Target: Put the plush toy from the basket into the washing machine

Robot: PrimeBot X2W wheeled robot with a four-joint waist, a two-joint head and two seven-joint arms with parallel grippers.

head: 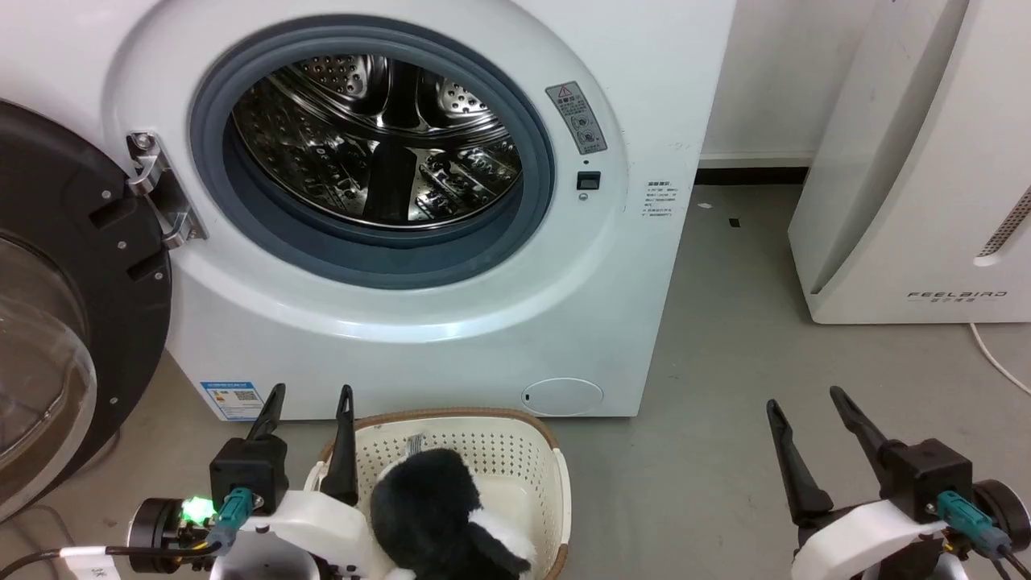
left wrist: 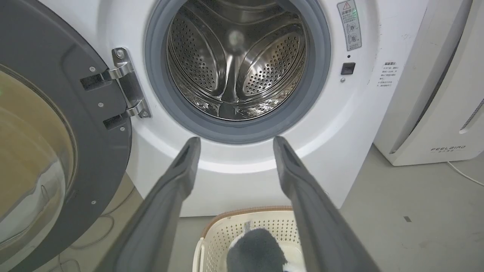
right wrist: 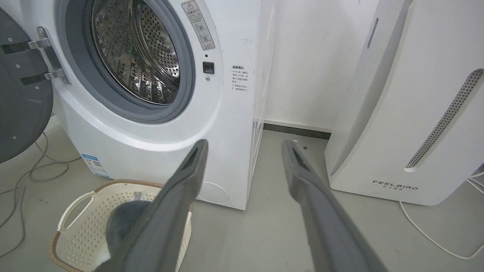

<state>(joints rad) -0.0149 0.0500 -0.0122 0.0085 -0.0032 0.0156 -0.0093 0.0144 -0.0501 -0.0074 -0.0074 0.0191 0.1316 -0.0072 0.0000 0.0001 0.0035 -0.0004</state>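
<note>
Left gripper (head: 312, 389) beside plush toy (head: 435, 499) in basket (head: 503, 451).

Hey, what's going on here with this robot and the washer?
A two-armed robot faces a front-loading washing machine whose door is swung open; its steel drum looks empty. The black-and-white plush toy lies in the cream laundry basket on the floor before it, not yet picked up. Both grippers are open and empty: the left gripper near the basket, the right gripper off to the side.
</note>
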